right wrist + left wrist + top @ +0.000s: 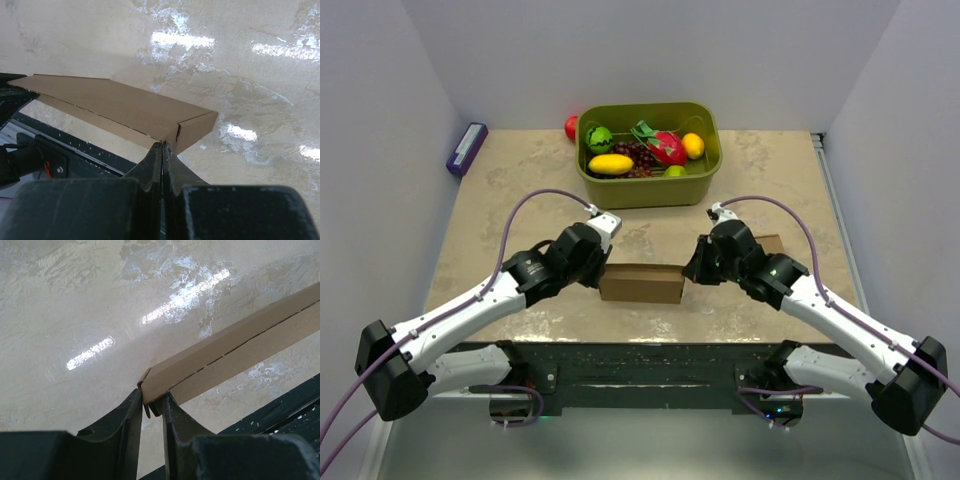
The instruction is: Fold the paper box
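Two hands meet the paper box, which is held up as a low brown block above the counter, just toward 6 o'clock of the counter's middle, with its long axis running from 9 to 3 o'clock. At the box's 9 o'clock end the left hand straddles the end corner. Its wrist view shows the fingers narrowly parted with a thin cardboard tab between them, so we read it as grasping that edge of the box. At the 3 o'clock end the right hand is clenched, with nothing visible between its fingertips, and the tips butt against the box's end corner. A slightly gapped seam runs along the box's long side.

We judge the step in hand to be pressing home the end flaps. To do it well, we would push both ends inward evenly, so that the box neither slides nor skews between the hands. The left hand should guide the loose tab into place rather than crush it, and we would watch that the long seam does not spring open. A green tub stands at 12 o'clock, well apart.
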